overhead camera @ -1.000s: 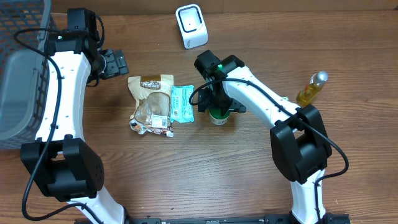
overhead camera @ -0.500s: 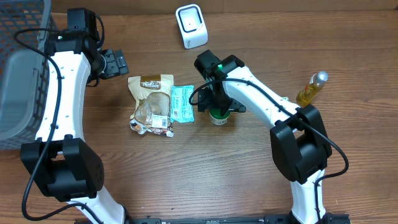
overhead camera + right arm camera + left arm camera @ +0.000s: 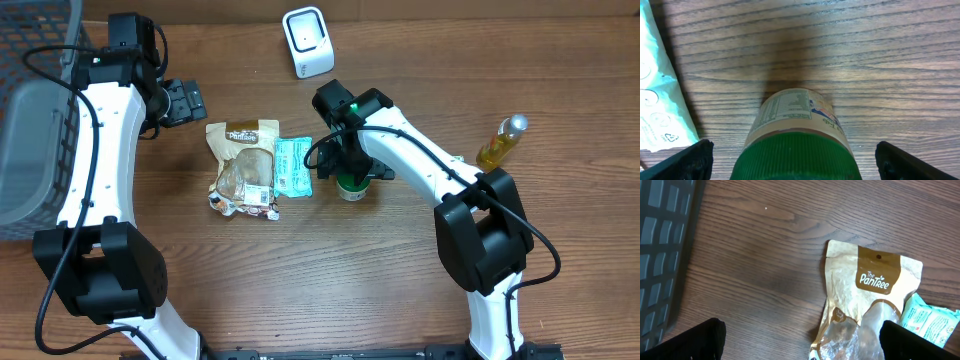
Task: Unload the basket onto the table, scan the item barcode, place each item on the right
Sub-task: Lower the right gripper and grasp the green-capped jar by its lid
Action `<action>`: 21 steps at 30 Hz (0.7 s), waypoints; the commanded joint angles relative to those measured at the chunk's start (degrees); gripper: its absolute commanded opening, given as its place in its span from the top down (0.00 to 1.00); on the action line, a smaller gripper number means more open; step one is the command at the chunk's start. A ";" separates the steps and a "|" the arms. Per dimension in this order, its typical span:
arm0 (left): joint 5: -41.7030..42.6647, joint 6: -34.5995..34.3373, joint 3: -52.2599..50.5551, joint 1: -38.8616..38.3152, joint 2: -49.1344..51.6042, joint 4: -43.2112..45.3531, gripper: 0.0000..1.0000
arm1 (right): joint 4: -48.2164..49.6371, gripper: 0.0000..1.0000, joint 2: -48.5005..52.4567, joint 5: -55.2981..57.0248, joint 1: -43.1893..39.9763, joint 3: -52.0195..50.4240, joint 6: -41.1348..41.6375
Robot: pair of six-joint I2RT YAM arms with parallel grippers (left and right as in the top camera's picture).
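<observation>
Table (image 3: pixel 300 290) brown wood-grain; basket (image 3: pixel 30 60) at left edge; left gripper (image 3: pixel 800 335) wide; right gripper (image 3: pixel 792 150) wide astride jar (image 3: pixel 790 112).

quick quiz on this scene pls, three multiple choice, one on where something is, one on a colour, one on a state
1. Where on the table does the white scanner stand?
A. near edge
B. far edge
C. dead centre

2. What colour is the lid of the jar?
A. red
B. green
C. white

3. How is the right hand?
A. shut on the jar
B. shut, empty
C. open over the jar

Answers:
1 B, it sits at the top of the overhead view, opposite the arm bases.
2 B, the ribbed lid shows green in the right wrist view.
3 C, its fingers stand wide on either side of the lid.
</observation>
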 commanded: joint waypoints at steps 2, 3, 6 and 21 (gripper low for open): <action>0.22 1.11 0.90 -0.11 -0.24 0.00 0.00 | 0.39 0.00 -0.52 0.13 0.28 -0.37 0.22; 0.22 1.11 0.90 -0.11 -0.24 0.00 0.01 | 0.42 0.00 -0.52 0.24 0.28 -0.37 0.20; 0.22 1.11 0.90 -0.11 -0.24 0.00 0.00 | 0.76 0.00 -0.52 0.31 0.28 -0.37 0.20; 0.22 1.11 0.90 -0.11 -0.22 0.00 0.00 | 0.31 0.00 -0.52 0.28 0.28 -0.37 0.20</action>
